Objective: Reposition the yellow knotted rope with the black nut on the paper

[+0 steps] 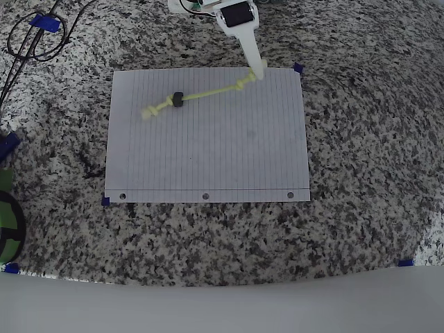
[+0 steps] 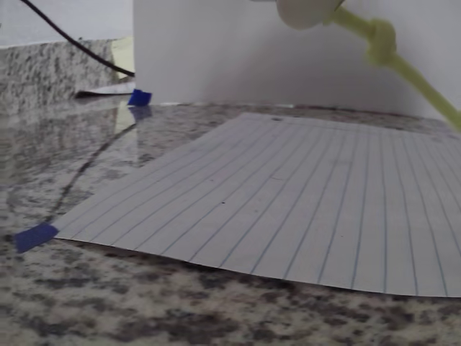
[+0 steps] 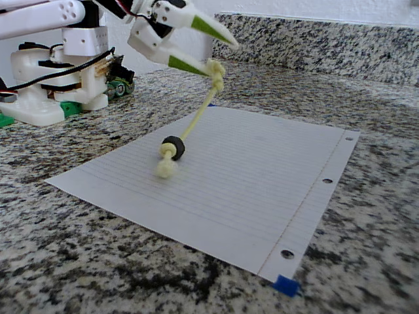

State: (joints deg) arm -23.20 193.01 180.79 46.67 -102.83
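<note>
A speckled granite countertop (image 1: 361, 173) carries small blue tape marks (image 1: 406, 262) (one sits near its front right corner in the overhead view). Black cables (image 1: 28, 41) loop at the back left corner, beside another blue tape piece (image 1: 45, 22). A green and black object (image 1: 8, 222) sits at the left edge.

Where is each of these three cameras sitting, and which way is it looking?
Overhead view: above the counter, looking straight down on the paper; the white arm enters at the top, claw open, one fingertip at the end of the yellow knotted rope.
Wrist view: riding on the arm, low, looking across the paper; a fingertip shows on top.
Fixed view: beside the counter, low, facing the arm's base.
All three share rope and paper.
</note>
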